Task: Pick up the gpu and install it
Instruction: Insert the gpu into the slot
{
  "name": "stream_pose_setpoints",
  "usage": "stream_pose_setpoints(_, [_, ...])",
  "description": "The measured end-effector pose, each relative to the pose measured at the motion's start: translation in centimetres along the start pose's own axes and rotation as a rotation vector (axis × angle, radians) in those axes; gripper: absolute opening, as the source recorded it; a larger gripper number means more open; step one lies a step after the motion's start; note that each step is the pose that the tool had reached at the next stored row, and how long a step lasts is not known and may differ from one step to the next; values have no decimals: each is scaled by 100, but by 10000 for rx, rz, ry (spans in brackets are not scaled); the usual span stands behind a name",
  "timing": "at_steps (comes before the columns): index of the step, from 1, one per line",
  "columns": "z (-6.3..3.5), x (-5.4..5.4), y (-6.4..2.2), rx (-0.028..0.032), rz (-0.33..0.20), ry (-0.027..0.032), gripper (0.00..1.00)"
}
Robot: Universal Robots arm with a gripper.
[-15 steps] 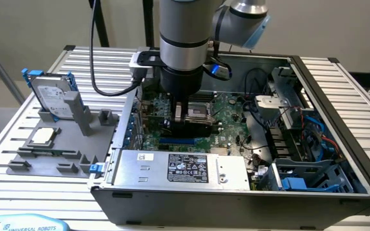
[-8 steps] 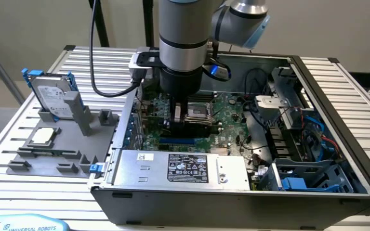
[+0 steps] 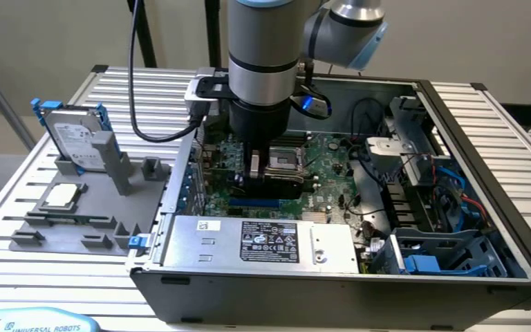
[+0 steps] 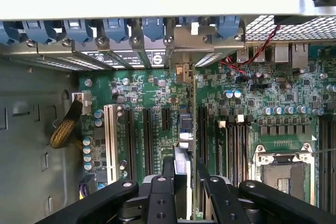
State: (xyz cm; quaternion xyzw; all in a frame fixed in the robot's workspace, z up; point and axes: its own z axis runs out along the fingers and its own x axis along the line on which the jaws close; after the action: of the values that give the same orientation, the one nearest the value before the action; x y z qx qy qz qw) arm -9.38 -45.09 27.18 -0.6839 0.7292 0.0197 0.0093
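Now gpu (image 4: pixel 185 145) edge-on, clamped between jaws, over motherboard (image 4: pixel 142 98).

A robotics lab; opened computer case (image 3: pixel 487 138) on slatted aluminium table (image 3: pixel 25 277).

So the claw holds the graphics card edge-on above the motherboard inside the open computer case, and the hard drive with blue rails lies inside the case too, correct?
Not quite. The hard drive stands outside the case, on the grey holder at the exterior view's left. The rest holds: in the wrist view the claw grips the graphics card edge-on above the motherboard.
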Motion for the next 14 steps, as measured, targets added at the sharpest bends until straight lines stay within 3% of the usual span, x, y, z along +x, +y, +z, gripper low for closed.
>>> stream_pose_setpoints(14, [24, -4, 18, -6, -165, 0, 27])
